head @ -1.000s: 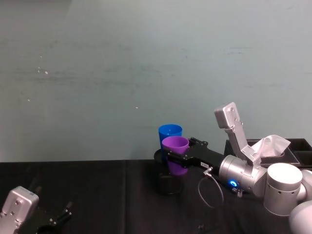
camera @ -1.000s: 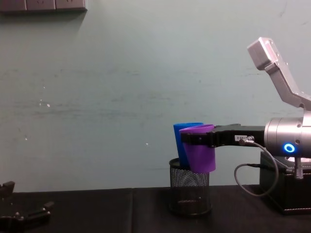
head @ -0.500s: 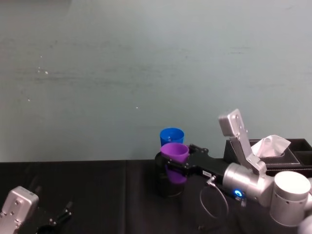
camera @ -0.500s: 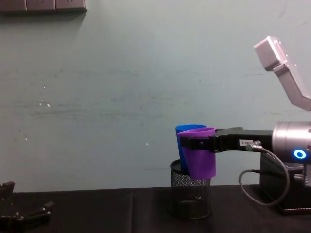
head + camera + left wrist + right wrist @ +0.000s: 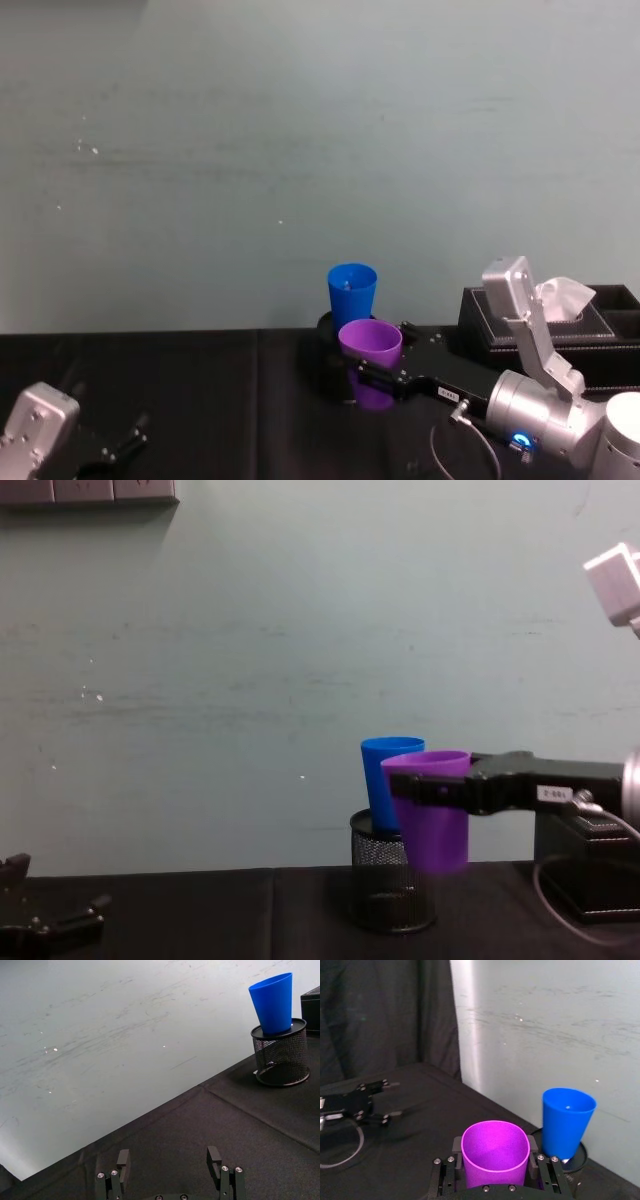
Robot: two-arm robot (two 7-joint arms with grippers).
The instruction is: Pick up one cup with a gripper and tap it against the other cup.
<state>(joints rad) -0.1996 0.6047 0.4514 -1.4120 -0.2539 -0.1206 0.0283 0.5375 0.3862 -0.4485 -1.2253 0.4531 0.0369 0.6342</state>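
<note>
A black cloth covers the worktop (image 5: 200,400), with a seam running across it towards the wall (image 5: 250,150). That wall is pale grey-green, scuffed and flecked with small white marks. Pale switch plates (image 5: 90,490) sit high on it in the chest view. A dark curtain (image 5: 370,1015) hangs at the wall's end in the right wrist view.

The right gripper (image 5: 375,373) is clamped on the purple cup (image 5: 370,342), holding it upright above the cloth. The cup is just in front of the mesh pen holder (image 5: 280,1057). The blue cup (image 5: 351,290) stands on top of that holder (a gap shows between the two rims).

A black tissue box (image 5: 560,320) sits at the right. The left gripper (image 5: 168,1157) rests low over the cloth, well apart, with its fingers spread and empty.
</note>
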